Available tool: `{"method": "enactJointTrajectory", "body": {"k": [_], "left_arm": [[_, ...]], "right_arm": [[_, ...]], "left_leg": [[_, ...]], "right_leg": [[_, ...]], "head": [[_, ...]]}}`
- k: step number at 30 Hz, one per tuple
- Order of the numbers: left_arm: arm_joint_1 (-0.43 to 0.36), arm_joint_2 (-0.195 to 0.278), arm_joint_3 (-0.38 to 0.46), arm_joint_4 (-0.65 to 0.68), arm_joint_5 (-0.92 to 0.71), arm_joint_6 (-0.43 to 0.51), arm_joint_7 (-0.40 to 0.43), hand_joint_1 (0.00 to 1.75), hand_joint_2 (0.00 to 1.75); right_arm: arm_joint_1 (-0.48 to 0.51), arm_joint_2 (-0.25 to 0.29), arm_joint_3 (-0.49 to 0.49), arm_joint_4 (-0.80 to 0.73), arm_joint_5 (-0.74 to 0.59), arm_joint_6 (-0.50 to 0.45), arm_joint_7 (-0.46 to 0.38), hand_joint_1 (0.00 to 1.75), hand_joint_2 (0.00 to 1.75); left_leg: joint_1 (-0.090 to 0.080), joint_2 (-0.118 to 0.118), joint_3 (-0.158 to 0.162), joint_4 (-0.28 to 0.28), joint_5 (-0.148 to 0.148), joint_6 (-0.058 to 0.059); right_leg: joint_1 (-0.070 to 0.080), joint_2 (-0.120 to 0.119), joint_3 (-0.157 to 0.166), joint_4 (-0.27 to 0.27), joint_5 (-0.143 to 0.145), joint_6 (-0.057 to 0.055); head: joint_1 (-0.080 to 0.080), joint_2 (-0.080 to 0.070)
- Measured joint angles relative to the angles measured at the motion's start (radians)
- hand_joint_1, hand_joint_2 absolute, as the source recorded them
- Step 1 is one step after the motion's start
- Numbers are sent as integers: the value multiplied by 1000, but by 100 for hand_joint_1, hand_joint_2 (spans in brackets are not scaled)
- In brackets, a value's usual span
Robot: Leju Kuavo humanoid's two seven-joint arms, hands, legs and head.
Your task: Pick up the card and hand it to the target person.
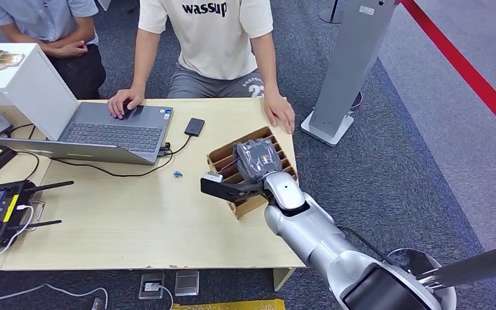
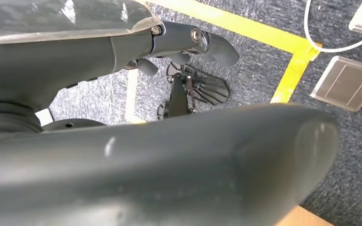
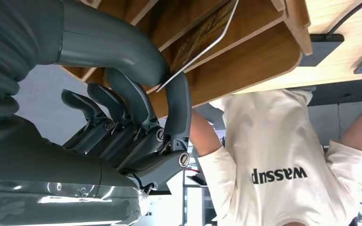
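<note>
Head view: right hand [image 1: 248, 169] sits centre frame over the slotted wooden rack [image 1: 223, 155] at the table's [image 1: 135, 219] right end, wrist camera sticking out to the left; grip hidden from here. Person in a white shirt [image 1: 213, 35] sits at top centre, one hand on the laptop [image 1: 113, 129], the other on the table edge just above the rack. Left wrist view: left hand [image 2: 179, 52] hangs over grey carpet with yellow tape [image 2: 292, 70], fingers loosely apart, holding nothing. Right wrist view: card [image 3: 202, 40] sits in a rack slot at top centre, its corner pinched between thumb [image 3: 122, 47] and a dark finger; other fingers curled beside it.
</note>
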Motion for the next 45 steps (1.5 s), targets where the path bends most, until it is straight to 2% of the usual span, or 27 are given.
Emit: {"method": "enactJointTrajectory", "body": {"k": [7,12,20,28,42,43,45], "left_arm": [[0,-7,1,0,14,22,-3,0,0],[1,-13,2,0,20,26,-5,0,0],[5,-12,0,0,-10,-14,-13,0,0],[5,-2,-1,0,-37,-40,-19,0,0],[3,6,-11,0,-67,-61,-35,0,0],[3,6,-12,0,-69,-62,-36,0,0],[3,6,-14,0,-70,-64,-39,0,0]], "right_arm": [[-11,13,3,4,-11,-30,-7,175,175],[-21,-1,-11,-26,-28,-53,28,175,175],[13,-114,-104,-228,20,-30,131,175,175],[82,-218,-231,-486,52,-7,175,175,175],[138,-289,-360,-762,90,-19,198,175,175],[142,-292,-364,-775,93,-19,197,172,175],[149,-296,-371,-799,99,-18,194,85,175]], "left_leg": [[0,0,0,0,0,0],[0,0,1,0,0,0],[0,0,1,1,0,0],[0,0,1,1,0,0],[0,-1,-1,1,0,0],[0,-1,-1,1,0,0],[0,-1,-1,1,0,0]], "right_leg": [[0,0,0,0,0,0],[0,0,0,0,0,0],[0,0,0,0,0,0],[0,0,0,0,0,0],[0,0,-1,0,0,0],[0,0,-1,0,0,0],[0,0,-1,0,0,0]], "head": [[0,0],[0,0],[1,0],[0,0],[1,0],[1,0],[1,0]]}}
